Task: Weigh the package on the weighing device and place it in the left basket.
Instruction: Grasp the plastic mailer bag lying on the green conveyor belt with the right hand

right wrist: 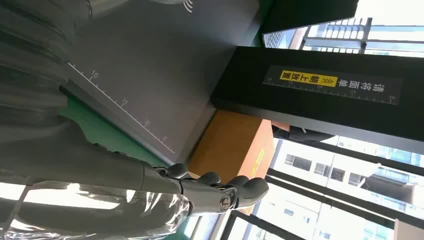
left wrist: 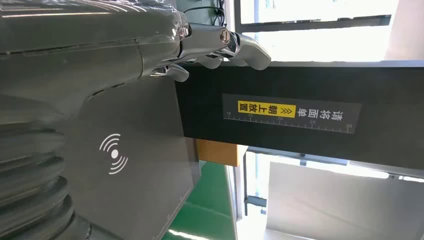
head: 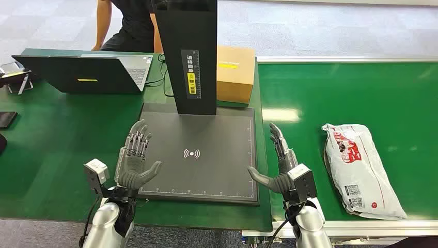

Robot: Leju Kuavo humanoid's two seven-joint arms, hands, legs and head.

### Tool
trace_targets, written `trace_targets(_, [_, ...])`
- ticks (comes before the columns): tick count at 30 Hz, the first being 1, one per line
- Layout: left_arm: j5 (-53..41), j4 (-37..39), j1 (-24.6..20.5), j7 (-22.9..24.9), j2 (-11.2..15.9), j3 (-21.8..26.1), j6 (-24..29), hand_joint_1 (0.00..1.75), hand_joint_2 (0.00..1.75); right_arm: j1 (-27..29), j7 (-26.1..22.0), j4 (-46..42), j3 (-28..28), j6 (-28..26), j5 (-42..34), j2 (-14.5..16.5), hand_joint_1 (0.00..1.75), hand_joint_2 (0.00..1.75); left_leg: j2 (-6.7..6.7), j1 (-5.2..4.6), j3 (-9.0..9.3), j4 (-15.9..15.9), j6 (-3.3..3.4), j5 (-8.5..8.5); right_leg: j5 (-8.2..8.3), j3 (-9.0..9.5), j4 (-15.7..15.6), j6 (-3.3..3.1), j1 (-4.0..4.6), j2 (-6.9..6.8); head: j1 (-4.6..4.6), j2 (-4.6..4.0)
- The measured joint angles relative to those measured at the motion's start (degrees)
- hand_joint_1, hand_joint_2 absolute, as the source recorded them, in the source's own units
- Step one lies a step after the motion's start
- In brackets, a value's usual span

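White plastic package (head: 360, 169) (red print, crumpled) lies flat on belt (head: 361, 93).

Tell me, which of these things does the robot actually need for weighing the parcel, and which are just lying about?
Needed:
white package on the green belt
black weighing device
left hand, right hand, both open

Lying about:
laptop
cardboard box
person behind the table
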Motion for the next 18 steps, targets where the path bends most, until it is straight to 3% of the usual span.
trace_targets(18, [0.05, 0.03, -0.01, 0.00, 0.01, -0.02, 0.00, 0.00, 1.75, 0.23, 0.00, -0.01, -0.66, -0.38, 0.00, 0.00, 0.00, 1.75, 0.00, 0.00, 0.00, 0.00, 0.00, 0.00, 0.00, 0.00, 0.00, 0.00, 0.00, 0.00, 0.00, 0.00])
